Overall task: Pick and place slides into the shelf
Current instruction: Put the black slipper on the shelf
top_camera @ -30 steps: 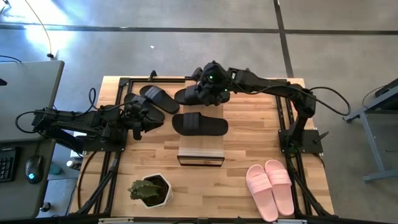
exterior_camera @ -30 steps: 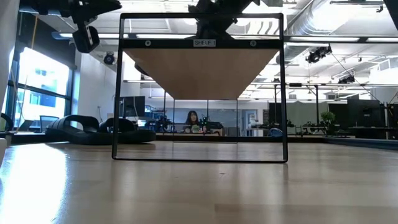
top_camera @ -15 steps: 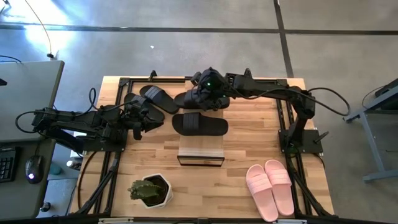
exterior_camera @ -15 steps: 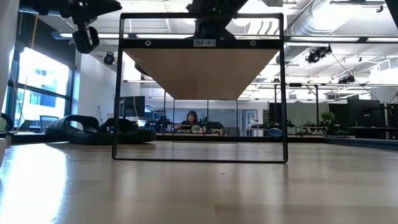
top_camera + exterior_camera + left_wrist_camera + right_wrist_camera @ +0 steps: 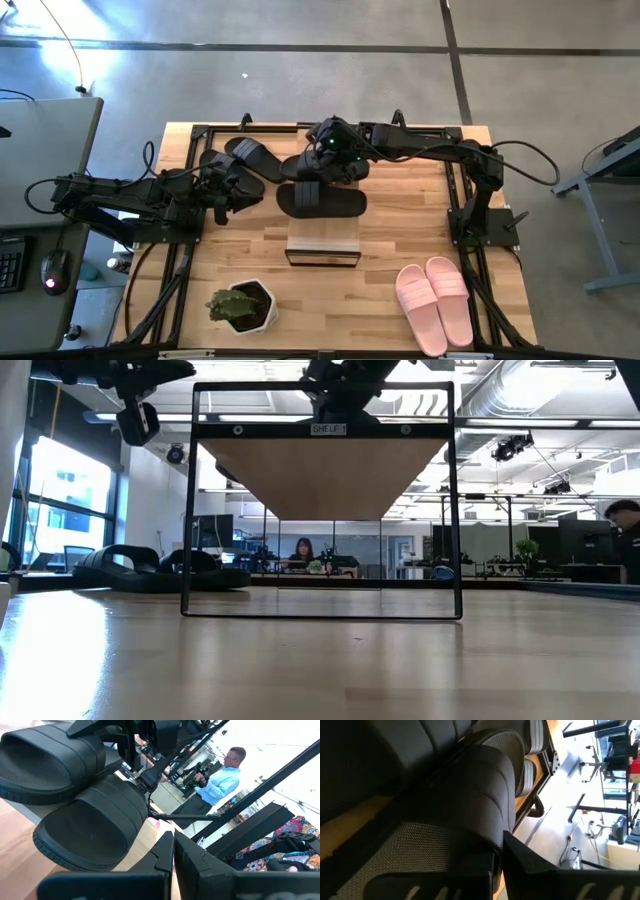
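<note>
While the left claw [image 5: 222,192] waits closed at the desk's [image 5: 400,230] left edge, two black slides [image 5: 243,158] lie just beside it on its far side, with two others by the right claw filling much of the left wrist view [image 5: 92,827]. A potted plant [image 5: 241,305] stands well apart on the near side of that claw, by the desk's front edge.

Toward the middle, the right claw [image 5: 322,165] hangs closed on the strap of a black slide [image 5: 312,160], holding it just above another black slide [image 5: 320,200] that lies flat on the shelf under and slightly nearer than the claw. In the right wrist view the held slide's wide matte strap and mesh-textured footbed [image 5: 435,840] crowd the picture. The shelf [image 5: 323,243] stands on the near side of this claw, its pale wood top under the lying slide; the low view shows its thin black frame [image 5: 322,500] with nothing in the space beneath the top.

Far to the right and nearer the front edge, the pink pair [image 5: 437,303] lies side by side, well apart from both claws. In the room behind, a person [image 5: 220,777] in a light blue shirt stands.
</note>
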{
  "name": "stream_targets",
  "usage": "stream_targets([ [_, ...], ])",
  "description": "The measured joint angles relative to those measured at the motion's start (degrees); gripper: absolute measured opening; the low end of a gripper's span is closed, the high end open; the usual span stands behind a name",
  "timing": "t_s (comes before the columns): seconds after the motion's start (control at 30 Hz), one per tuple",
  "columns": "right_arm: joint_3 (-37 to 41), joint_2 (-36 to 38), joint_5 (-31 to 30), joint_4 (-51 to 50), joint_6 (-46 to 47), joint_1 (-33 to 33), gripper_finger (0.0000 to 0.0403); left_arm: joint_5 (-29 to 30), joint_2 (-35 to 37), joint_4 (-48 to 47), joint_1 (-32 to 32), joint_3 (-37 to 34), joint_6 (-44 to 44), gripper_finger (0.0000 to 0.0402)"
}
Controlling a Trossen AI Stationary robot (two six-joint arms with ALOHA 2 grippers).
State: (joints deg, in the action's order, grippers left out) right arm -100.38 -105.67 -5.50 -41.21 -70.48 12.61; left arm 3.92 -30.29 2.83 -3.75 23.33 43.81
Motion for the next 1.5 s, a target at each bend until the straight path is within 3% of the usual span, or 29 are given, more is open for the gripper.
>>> stream_targets([
  [0.53, 0.0, 0.0, 7.4, -2.8, 4.1, 0.3, 0.0067, 0.0, 0.0, 0.0, 0.0, 0.0, 0.0, 0.0003],
  [0.77, 0.0, 0.0, 7.6, -2.4, 4.1, 0.5, 0.0095, 0.0, 0.0, 0.0, 0.0, 0.0, 0.0, 0.0003],
  [1.5, 0.0, 0.0, 8.3, -5.2, 3.6, 0.6, 0.0099, 0.0, 0.0, 0.0, 0.0, 0.0, 0.0, 0.0003],
])
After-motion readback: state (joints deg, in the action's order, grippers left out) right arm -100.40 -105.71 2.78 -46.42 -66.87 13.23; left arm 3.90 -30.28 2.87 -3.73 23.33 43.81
